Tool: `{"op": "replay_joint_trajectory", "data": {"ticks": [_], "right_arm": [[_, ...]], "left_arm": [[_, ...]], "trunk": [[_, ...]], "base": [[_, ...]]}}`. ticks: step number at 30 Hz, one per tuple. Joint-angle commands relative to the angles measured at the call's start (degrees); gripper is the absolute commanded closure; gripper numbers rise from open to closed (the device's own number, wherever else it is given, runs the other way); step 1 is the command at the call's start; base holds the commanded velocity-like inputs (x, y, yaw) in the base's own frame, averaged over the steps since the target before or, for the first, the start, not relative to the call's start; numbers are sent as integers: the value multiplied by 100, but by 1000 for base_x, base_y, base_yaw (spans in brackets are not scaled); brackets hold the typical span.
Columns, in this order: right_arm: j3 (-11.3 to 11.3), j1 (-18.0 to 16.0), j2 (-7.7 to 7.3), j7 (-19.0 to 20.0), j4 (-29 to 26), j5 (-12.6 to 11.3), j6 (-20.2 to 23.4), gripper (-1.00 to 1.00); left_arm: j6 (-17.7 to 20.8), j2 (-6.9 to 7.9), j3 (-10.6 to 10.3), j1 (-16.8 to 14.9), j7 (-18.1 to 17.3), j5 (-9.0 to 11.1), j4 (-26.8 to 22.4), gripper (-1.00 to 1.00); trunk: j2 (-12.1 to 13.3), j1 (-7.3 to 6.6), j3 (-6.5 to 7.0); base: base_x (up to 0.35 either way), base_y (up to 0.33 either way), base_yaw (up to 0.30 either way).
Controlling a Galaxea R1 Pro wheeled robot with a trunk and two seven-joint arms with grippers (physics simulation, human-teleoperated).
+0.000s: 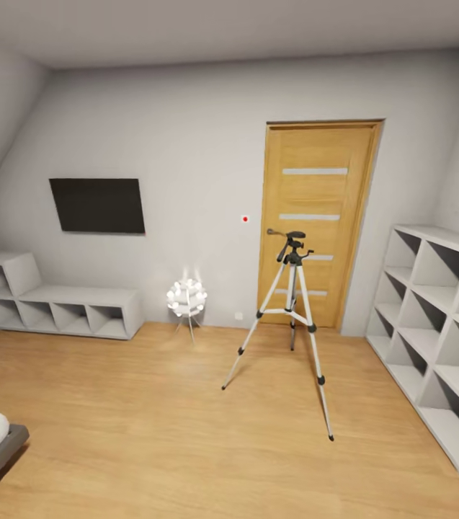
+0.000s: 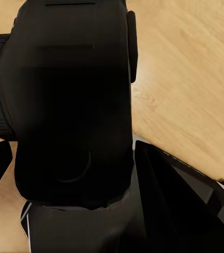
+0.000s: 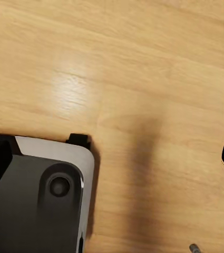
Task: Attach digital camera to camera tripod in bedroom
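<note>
Bedroom scene. White cube shelf and low shelf unit show bare compartments. Camera tripod stands before the wooden door. Left gripper pinches the digital camera between its jaws; right jaws' state cannot be told.

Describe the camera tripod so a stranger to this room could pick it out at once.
Find the tall wooden door in the pale grey back wall; the silver-legged camera tripod stands on the wood plank floor right in front of it. Unlike the small white floor lamp with a cluster of bulbs further left, it has three spread metal legs and a black head.
</note>
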Motion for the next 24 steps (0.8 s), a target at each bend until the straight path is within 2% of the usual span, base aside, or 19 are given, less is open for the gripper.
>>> {"op": "replay_joint_trajectory", "data": {"ticks": [1, 24], "right_arm": [[-16, -7, -2, 11, 18, 45, -27, -100], [-16, -6, -2, 27, 19, 47, -11, -100]], "left_arm": [[6, -2, -50, -1, 9, 24, -1, 100], [2, -11, -49, -1, 9, 24, -1, 100]], "trunk": [[-3, 5, -2], [-3, 5, -2]], "base": [[324, 0, 10], [324, 0, 1]]}}
